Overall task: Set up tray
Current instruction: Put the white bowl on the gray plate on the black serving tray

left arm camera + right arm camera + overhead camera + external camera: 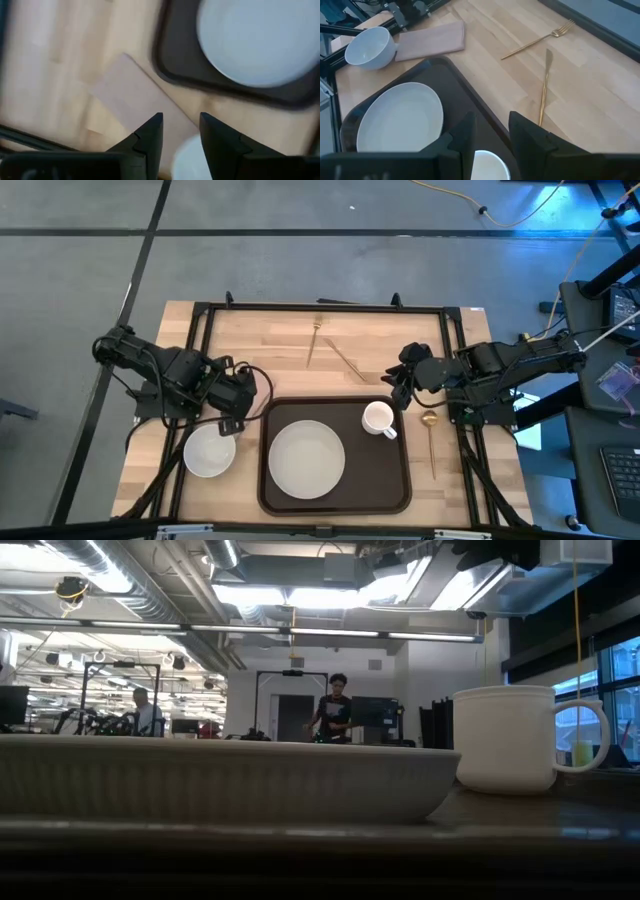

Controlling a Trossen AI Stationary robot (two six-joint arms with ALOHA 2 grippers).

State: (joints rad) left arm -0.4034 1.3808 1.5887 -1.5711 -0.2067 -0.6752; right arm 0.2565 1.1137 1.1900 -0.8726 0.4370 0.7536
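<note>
The dark brown tray (pixel 385 480) lies at the table's near middle. On it rest a white plate (pixel 306 460) and, in its far right corner, a white mug (pixel 378 419). A white bowl (pixel 210 450) sits on the table left of the tray. My left gripper (pixel 181 125) hovers open over the beige napkin (pixel 130 97), between bowl (pixel 192 160) and tray (pixel 167 70). My right gripper (pixel 490 127) is open just beyond the mug (pixel 487 167), at the tray's far right corner (pixel 400 385). The low view shows the plate's rim (pixel 220 780) and the mug (pixel 510 740) close up.
A gold fork (pixel 540 37) and a gold knife (pixel 545 85) lie on the bare wood beyond the tray, and a gold spoon (pixel 430 440) lies to its right. A black frame (pixel 320 307) borders the table. People stand in the room behind (pixel 335 710).
</note>
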